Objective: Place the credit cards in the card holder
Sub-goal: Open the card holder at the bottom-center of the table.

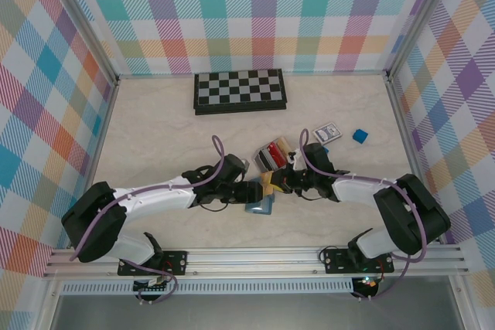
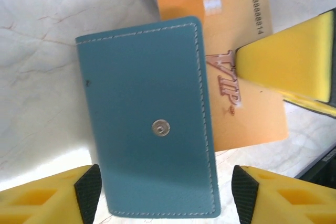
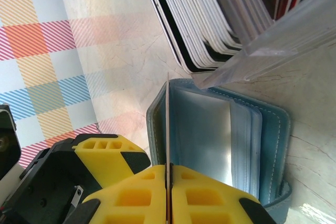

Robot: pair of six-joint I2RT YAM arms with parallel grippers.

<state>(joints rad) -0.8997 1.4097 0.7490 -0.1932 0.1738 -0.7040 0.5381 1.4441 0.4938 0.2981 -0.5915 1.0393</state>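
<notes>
The holder point(image 2: 149, 124) looks like matt teal leather, finely grained, with pale stitching along its edge and a shiny metal snap point(image 2: 160, 128). At its 1 o'clock, the card point(image 2: 231, 24) is smooth orange plastic with coppery lettering. The pockets point(image 3: 205, 135) are glossy clear film. The right fingers point(image 3: 210, 198) are matt yellow plastic. The table point(image 2: 42, 66) is smooth and marble-patterned.

white shells, black joints, yellow fingers

the left arm point(image 1: 155, 193) and right arm point(image 1: 360, 185) are white moulded shells between bulky black joint housings point(image 1: 94, 226). a thin purple cable point(image 1: 223, 154) loops along each arm. each stands on a flat black base plate point(image 1: 151, 263). the blocky yellow plastic fingers point(image 2: 37, 200) have hollow cells and black pads point(image 2: 88, 192).
</notes>
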